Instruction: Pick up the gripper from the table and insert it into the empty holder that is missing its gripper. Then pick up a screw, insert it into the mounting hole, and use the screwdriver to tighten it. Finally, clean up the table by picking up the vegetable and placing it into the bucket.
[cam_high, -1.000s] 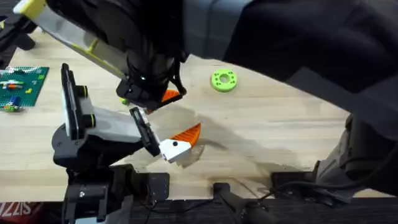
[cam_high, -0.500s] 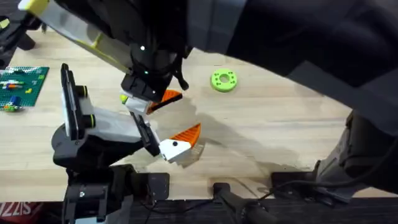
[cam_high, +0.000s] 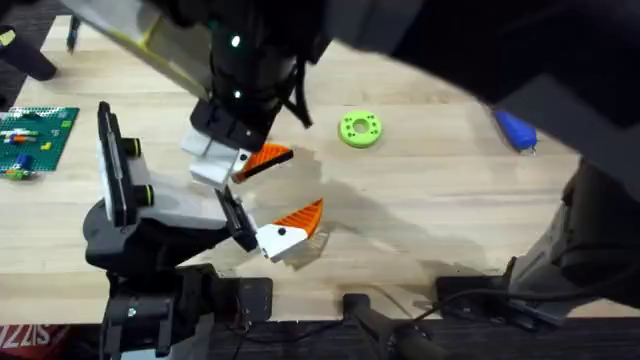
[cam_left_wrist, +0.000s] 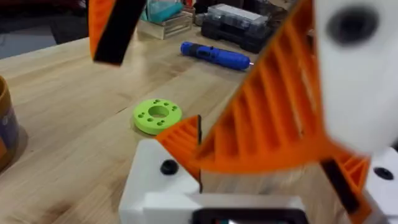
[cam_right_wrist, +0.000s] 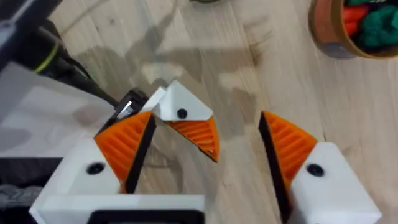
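The right gripper's (cam_right_wrist: 206, 124) fingers (cam_right_wrist: 292, 146) stand spread apart above a white holder (cam_right_wrist: 180, 106) carrying an orange ribbed pad (cam_right_wrist: 198, 135); the left gripper's state cannot be told. The orange bucket (cam_right_wrist: 323, 37) sits nearby, and the blue screwdriver (cam_high: 515, 130) lies beyond the green disc (cam_high: 360, 130).

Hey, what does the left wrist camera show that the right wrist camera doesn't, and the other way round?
Only the left wrist view: the lime-green ring-shaped plastic disc and, lying beyond it, the bright blue cylindrical screwdriver. Only the right wrist view: the green and red toy pieces sitting inside the small round orange bucket. Both views: the light wooden table.
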